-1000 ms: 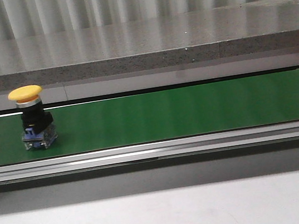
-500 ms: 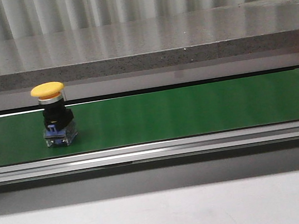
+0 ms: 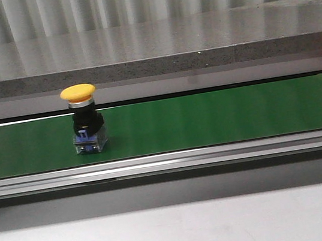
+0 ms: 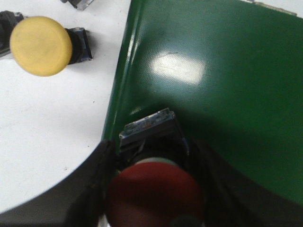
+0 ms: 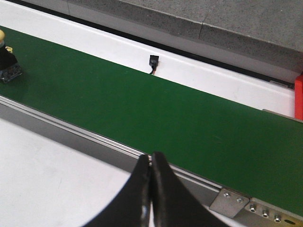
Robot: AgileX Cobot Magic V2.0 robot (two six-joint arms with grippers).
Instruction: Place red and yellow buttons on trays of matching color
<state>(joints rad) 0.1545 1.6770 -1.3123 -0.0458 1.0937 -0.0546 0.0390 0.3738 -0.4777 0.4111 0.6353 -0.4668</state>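
The conveyor belt (image 3: pixel 209 118) is smooth green rubbery sheet with a soft sheen; its front rail (image 3: pixel 214 155) is brushed metal. At nine o'clock on it, the yellow button (image 3: pixel 78 93) has a matt plastic cap, black body and clear glossy base. The ledge (image 3: pixel 200 60) behind looks like speckled stone, perhaps polished. The desk (image 3: pixel 178 233) is matt white.

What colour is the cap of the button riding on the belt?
Yellow; the button cap shows best in the front view.
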